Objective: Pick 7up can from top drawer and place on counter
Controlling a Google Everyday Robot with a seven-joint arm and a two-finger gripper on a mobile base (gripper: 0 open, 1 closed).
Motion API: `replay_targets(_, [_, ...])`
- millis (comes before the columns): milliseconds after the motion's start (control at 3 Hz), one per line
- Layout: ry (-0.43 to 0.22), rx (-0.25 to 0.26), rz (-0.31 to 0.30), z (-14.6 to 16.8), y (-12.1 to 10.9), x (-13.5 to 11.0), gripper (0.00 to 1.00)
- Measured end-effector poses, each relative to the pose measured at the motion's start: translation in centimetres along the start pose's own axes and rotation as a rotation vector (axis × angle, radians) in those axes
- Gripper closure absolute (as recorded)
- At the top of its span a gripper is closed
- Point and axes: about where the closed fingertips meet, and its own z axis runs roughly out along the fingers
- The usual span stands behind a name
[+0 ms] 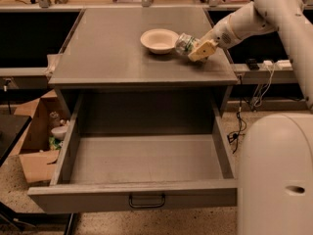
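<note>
The 7up can (184,44) is held tilted on its side just above the counter (122,53), right of the white bowl. My gripper (195,49) is shut on the 7up can at the counter's right side, with the arm reaching in from the upper right. The top drawer (142,163) stands pulled fully open below the counter and is empty inside. Its dark pull handle (146,200) shows on the front panel.
A white round bowl (159,39) sits on the counter just left of the can. A cardboard box with clutter (39,141) stands on the floor at the left. Cables and a power strip (266,65) hang at the right. A white part of my arm fills the lower right.
</note>
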Motion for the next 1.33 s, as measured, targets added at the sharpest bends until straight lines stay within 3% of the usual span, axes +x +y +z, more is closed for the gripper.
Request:
replay_targets(333, [0.021, -0.013, 0.034, 1.01, -0.42, 1.17, 1.00])
replay_targets(1333, [0.033, -0.016, 0.047, 1.48, -0.60, 1.50, 0.36])
